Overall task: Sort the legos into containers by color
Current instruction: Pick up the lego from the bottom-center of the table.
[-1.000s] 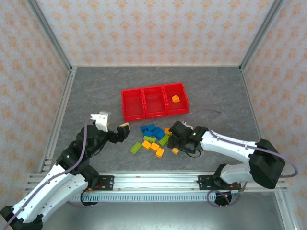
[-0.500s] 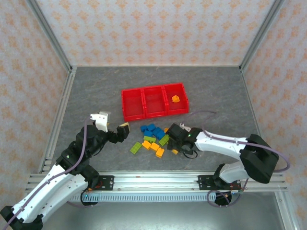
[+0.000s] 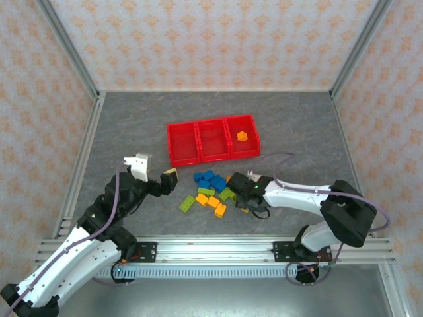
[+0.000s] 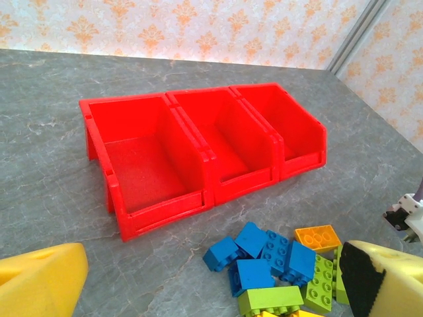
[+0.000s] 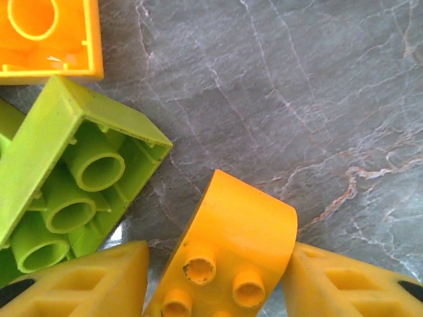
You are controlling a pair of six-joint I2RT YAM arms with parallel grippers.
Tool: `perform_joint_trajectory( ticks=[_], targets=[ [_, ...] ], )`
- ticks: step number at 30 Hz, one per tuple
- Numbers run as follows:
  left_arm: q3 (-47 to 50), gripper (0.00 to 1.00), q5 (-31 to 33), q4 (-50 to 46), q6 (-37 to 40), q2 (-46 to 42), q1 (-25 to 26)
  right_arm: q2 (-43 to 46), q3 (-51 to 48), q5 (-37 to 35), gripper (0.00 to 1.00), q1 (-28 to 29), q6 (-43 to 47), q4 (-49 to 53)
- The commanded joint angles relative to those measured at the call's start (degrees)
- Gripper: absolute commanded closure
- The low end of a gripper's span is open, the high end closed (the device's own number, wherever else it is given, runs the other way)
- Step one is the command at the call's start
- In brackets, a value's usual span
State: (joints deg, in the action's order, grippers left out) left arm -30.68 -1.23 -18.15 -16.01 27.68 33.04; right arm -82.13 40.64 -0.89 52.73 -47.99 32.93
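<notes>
- The bins point(image 3: 213, 140) stand on the grey worktop point(image 3: 297, 125), beyond the pile and well apart from both arms. The rightmost holds an orange brick point(image 3: 242, 136).
- The loose bricks point(image 3: 210, 191) lie bunched between the bins and the arm bases, many touching or overlapping.
- The right arm reaches in at the pile's right edge. In its wrist view a green brick point(image 5: 73, 191), lying studs-down, sits just beside one finger and crowds that side. An upturned orange brick point(image 5: 49, 36) lies beyond it.
- The right fingers point(image 5: 79, 287) sit close on either side of a curved brick point(image 5: 231, 251), orange, which rests on the worktop. One finger is against it, and the other meets it only at the view's bottom edge, with a wedge of shadow above. I cannot tell whether the grasp is firm.
- The left fingers point(image 4: 39, 281) are spread wide, released and holding nothing. They hang left of the pile and face the bins.
- Count: three bins, joined in one row. One brick is binned. From above the pile shows about five blue, three or four green and about five orange, the curved one included. Overlaps and the right arm make this count rough.
</notes>
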Motion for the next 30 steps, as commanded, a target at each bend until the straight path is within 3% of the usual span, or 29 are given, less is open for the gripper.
perform_joint_trajectory(
  ticks=[1, 10, 12, 15, 20, 30],
  targets=[
    [0.09, 0.01, 0.50, 1.01, 0.89, 0.79, 0.36, 1.72, -1.60, -3.16, 0.48, 0.22, -0.14, 0.31],
    [-0.09, 0.01, -1.38, 1.10, 0.97, 2.30, 0.36, 6.93, -6.38, -3.37, 0.51, 0.32, 0.90, -3.48],
    [0.00, 0.01, -1.38, 1.17, 0.98, 2.38, 0.36, 6.10, -6.12, -3.56, 0.44, 0.31, 0.62, -3.17],
    [0.20, 0.01, -0.99, 1.37, 0.96, 2.53, 0.36, 4.14, -5.35, -3.64, 0.43, 0.32, -0.57, -2.18],
    [-0.17, 0.01, -1.47, 0.93, 0.89, 3.61, 0.36, 2.50, -4.32, -5.99, 0.52, 0.32, -0.18, -1.99],
    [-0.06, 0.01, -2.18, 1.06, 1.06, 3.60, 0.36, 4.78, -4.32, -9.41, 0.59, 0.32, 0.43, -2.05]
  ],
)
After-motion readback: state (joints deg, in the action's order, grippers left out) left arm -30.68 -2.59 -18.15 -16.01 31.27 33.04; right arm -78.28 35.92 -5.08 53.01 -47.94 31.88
